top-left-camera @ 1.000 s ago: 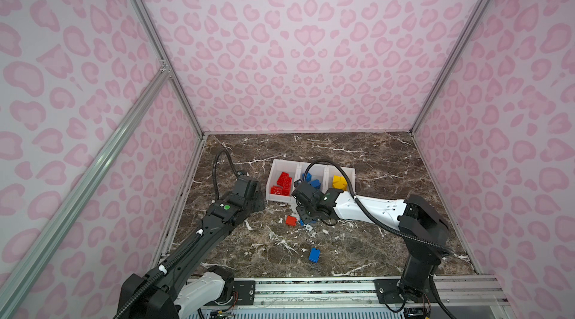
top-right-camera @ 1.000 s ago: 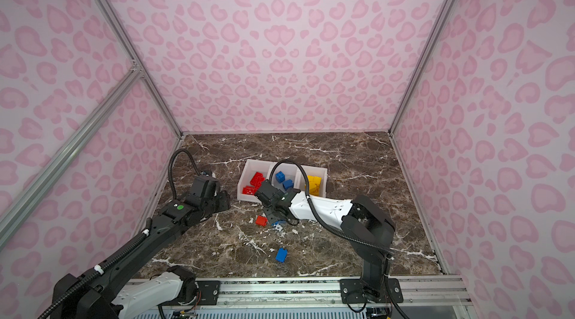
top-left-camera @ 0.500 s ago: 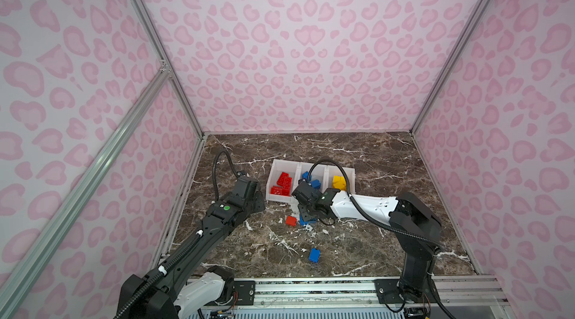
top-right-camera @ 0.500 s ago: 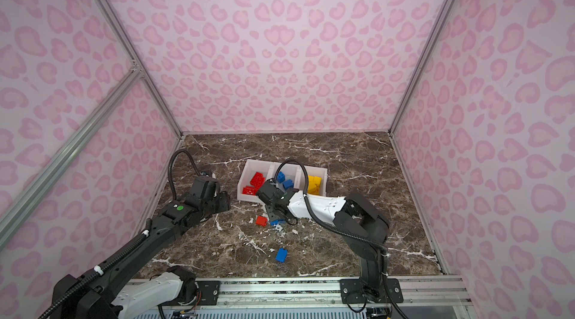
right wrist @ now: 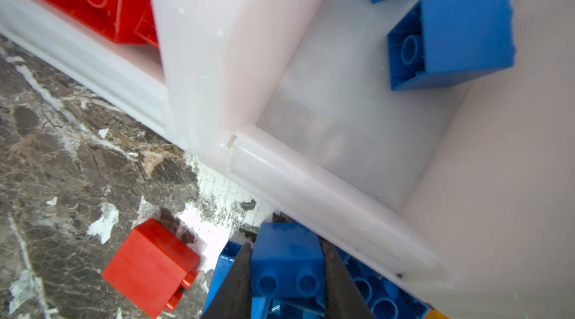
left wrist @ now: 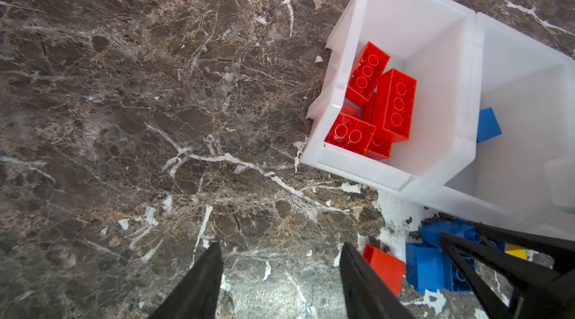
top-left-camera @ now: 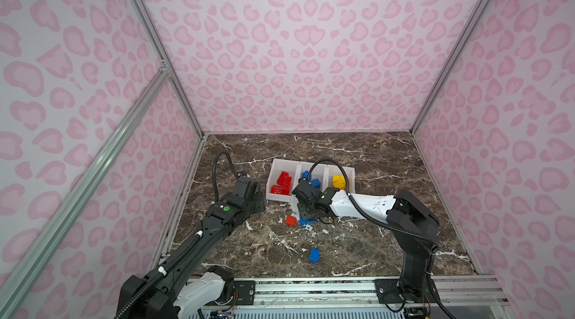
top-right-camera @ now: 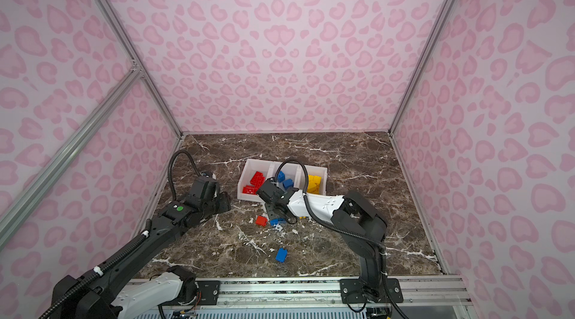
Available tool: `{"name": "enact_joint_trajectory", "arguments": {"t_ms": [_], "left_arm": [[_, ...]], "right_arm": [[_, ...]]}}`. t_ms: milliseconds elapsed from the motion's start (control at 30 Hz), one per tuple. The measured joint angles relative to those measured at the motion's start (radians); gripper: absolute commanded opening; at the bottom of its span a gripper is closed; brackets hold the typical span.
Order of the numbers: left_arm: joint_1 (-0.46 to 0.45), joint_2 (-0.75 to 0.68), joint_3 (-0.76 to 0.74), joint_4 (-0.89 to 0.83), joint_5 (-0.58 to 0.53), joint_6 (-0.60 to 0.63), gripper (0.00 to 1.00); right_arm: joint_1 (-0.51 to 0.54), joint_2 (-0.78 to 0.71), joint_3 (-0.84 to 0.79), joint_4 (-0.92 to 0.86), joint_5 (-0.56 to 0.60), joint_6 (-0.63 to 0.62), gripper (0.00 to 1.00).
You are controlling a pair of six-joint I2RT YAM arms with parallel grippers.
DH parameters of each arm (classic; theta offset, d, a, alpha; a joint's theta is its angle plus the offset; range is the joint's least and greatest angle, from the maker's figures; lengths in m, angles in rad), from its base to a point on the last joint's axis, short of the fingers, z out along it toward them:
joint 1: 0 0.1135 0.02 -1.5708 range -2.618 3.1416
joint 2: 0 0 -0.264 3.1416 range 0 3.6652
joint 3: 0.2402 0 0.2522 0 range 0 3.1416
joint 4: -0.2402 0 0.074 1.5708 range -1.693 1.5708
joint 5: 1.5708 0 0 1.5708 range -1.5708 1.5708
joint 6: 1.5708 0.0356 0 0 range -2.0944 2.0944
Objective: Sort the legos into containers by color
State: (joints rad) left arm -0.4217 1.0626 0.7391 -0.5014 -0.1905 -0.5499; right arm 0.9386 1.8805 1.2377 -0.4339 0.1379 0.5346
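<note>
Three joined white containers (top-left-camera: 273, 174) (top-right-camera: 245, 177) stand mid-table: red legos (top-left-camera: 282, 183) in the left one, blue (top-left-camera: 315, 182) in the middle, yellow (top-left-camera: 338, 182) in the right. My right gripper (right wrist: 284, 249) (top-left-camera: 306, 213) is just in front of the middle bin, shut on a blue brick (right wrist: 287, 267) that sits on a small pile of blue bricks (left wrist: 429, 267). A loose red brick (right wrist: 149, 267) (top-left-camera: 291, 220) lies beside it. My left gripper (left wrist: 280, 246) (top-left-camera: 258, 202) hovers open over bare marble, left of the red bin, holding nothing.
A lone blue brick (top-left-camera: 314, 254) (top-right-camera: 281, 254) lies nearer the front rail. A bit of yellow brick (left wrist: 516, 252) shows behind the right fingers. Pink patterned walls enclose the marble floor (top-left-camera: 357, 239) on three sides; a metal rail (top-left-camera: 311, 286) runs along the front.
The right gripper's jaws have closed onto the blue brick in front of the middle bin, and that arm's elbow shifted slightly left. The left arm has not moved.
</note>
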Motion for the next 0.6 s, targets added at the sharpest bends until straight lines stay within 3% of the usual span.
{"name": "enact_joint_trajectory", "arguments": {"t_ms": [333, 600], "left_arm": [[0.000, 0.000, -0.004, 0.001, 0.006, -0.002, 0.62], [0.000, -0.010, -0.018, 0.002, 0.033, -0.006, 0.62]], "right_arm": [[-0.009, -0.108, 0.089, -0.059, 0.043, -0.051, 0.29], [-0.117, -0.041, 0.193, -0.088, 0.058, -0.114, 0.30]]}}
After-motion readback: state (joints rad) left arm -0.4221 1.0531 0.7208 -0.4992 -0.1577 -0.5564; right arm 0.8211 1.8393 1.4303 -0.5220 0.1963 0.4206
